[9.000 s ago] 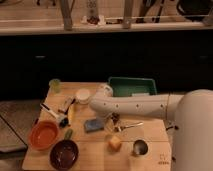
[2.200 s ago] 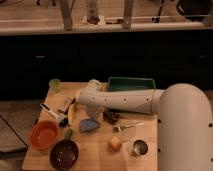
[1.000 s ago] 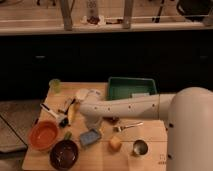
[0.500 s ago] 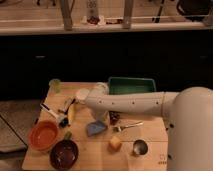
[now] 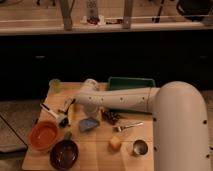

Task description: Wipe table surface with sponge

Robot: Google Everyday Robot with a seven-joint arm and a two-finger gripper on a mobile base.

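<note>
The table surface [image 5: 95, 150] is a light tan plank top covered with small items. The sponge [image 5: 88, 124], a flat blue-grey pad, lies on it left of centre. My white arm reaches in from the right across the table's middle. My gripper [image 5: 90, 111] hangs from the arm's end, pointing down just behind the sponge and close above it. I cannot tell whether it touches the sponge.
A green tray [image 5: 131, 83] sits at the back right and a green cup [image 5: 55, 85] at the back left. An orange bowl [image 5: 44, 135], a dark bowl [image 5: 64, 153], a brush [image 5: 54, 113], a yellow cube [image 5: 115, 143], a fork [image 5: 128, 126] and a metal cup [image 5: 139, 147] surround the sponge.
The sponge has slid from nearer the front edge back and a little left across the table. The arm's end has moved back and left with it.
</note>
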